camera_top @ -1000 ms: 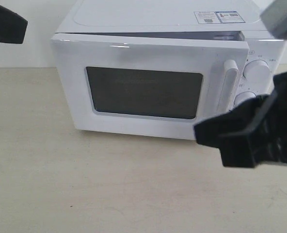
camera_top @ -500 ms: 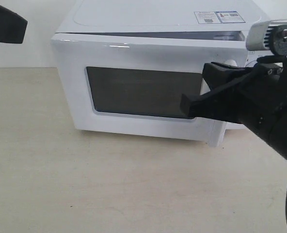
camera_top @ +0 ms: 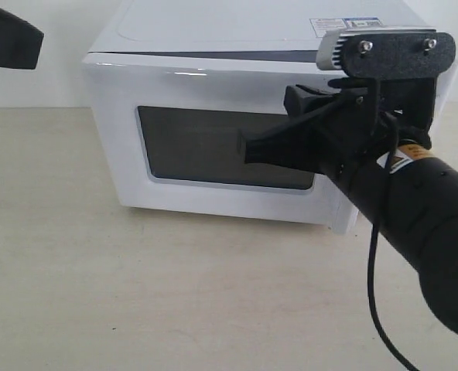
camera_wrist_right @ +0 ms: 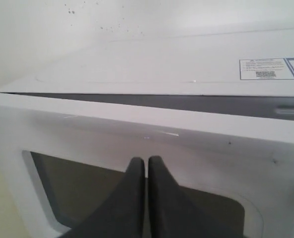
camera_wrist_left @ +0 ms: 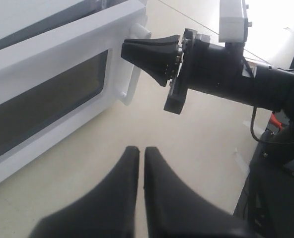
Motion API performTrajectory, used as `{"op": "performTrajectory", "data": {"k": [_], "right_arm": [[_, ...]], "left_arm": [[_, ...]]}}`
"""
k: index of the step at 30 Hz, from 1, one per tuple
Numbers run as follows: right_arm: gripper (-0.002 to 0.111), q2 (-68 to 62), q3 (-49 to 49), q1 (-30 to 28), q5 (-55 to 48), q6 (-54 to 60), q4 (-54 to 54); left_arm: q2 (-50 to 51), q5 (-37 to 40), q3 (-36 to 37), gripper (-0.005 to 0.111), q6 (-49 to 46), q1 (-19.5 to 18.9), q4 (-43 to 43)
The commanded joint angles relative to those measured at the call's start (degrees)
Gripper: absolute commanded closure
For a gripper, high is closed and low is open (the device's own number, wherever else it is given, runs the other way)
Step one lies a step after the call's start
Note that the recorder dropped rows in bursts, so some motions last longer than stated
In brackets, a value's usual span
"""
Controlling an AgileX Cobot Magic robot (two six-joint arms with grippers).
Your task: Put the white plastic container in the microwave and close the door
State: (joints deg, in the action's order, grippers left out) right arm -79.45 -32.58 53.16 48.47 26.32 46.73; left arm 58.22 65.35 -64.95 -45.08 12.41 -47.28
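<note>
Plainly right pincer point(camera_top: 244, 148) and left pincer point(camera_wrist_left: 141, 149) sit pinched together; right arm point(camera_top: 418, 212) masks the microwave's point(camera_top: 213, 31) right side.

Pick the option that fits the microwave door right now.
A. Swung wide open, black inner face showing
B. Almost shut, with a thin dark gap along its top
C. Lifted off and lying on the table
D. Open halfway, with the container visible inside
B: the door stands nearly flush with the microwave, and both the exterior and right wrist views show a narrow dark gap along its top edge.
</note>
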Motion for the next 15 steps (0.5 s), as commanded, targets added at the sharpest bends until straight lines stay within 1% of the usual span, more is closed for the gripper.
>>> {"op": "performTrajectory", "data": {"k": [1,4,15], "right_arm": [[0.108,-2.7,-1.6,0.0,2.6,0.0,2.9],[0.108,-4.2,-2.7,0.0,3.8,1.2,2.9],[0.108,-7.8,-4.8,0.0,6.8,1.2,4.8]], "left_arm": [[-0.4,-5.0,-0.4,0.102,-1.3,0.1,-0.4],[-0.4,-8.1,-0.4,0.102,-0.5,0.1,-1.4],[-0.4,-9.7,-0.4,0.102,-0.5,0.1,-2.4]]}}
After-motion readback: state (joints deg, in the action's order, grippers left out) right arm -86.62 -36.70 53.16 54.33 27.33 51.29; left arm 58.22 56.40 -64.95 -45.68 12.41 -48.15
